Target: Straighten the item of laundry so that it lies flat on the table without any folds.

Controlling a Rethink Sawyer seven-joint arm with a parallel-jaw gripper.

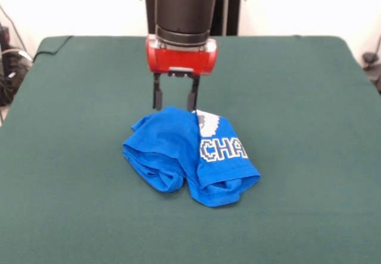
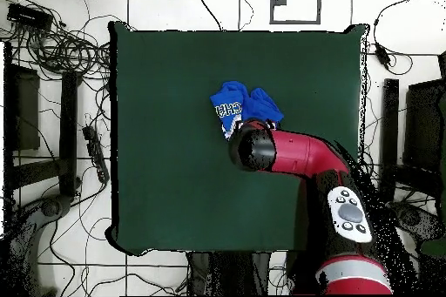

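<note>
A broad bare stretch of the green table (image 1: 71, 216) fills the front view's near edge. Close to its middle, well clear of every edge and corner, lies the blue T-shirt (image 1: 184, 157), bunched in thick folds with white lettering partly showing. The gripper (image 1: 174, 102) hangs at the shirt's far side, fingers spread, holding nothing. Around the table, cables (image 2: 52, 41) sprawl over a pale tiled floor (image 2: 157, 2).
</note>
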